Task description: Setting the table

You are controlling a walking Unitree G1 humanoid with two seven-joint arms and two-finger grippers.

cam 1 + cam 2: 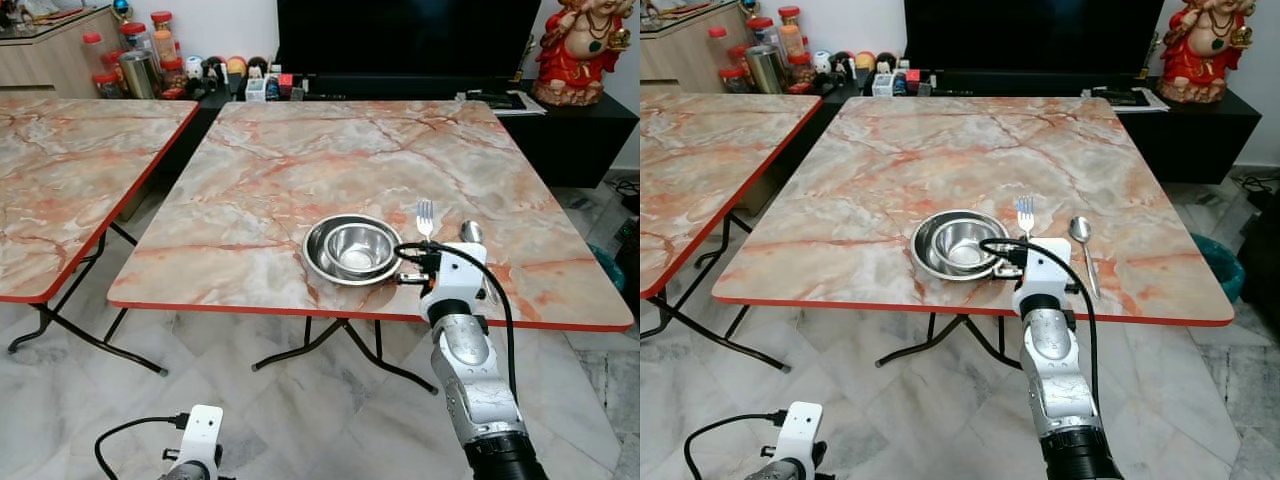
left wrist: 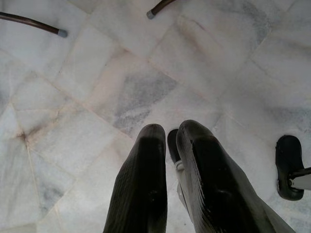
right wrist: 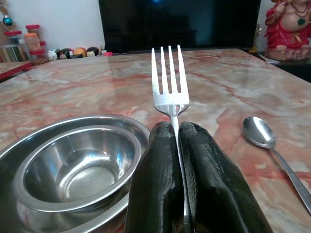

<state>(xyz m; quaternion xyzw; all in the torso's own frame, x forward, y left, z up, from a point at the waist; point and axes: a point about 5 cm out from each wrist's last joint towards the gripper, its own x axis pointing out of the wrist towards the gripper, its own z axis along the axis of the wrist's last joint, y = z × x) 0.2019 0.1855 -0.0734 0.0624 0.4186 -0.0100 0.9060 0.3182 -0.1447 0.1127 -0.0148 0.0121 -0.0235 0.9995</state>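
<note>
A square marble-patterned tabletop [image 1: 300,170] with a red edge stands before the robot, carrying a partly laid place setting near its front edge. A wide steel plate [image 1: 318,262] holds a smaller steel bowl [image 1: 358,247] nested inside it. To the right of the plate, a steel spoon [image 1: 1081,240] lies flat on the tabletop, handle toward the robot.

The right claw [image 3: 176,160] is clenched on the handle of a fork [image 3: 168,80], tines pointing away from the robot, in the gap between the plate and the spoon. Whether the fork already touches the tabletop cannot be told.

Judging by this layout, the plate, bowl and spoon are placed, and the fork is the piece in hand; setting it down and letting go appear to be what remains of this setting.

The left claw [image 2: 167,170] hangs idle over the pale tiled floor [image 1: 60,410], its 2 fingers close together and holding nothing.

A 2nd matching tabletop [image 1: 60,170] stands to the left. Behind are a dark television [image 1: 400,40], a low black cabinet [image 1: 575,135], a red figurine [image 1: 580,50] and jars [image 1: 140,55]. The plate rim and the spoon sit close on either side of the fork, leaving a narrow slot.
</note>
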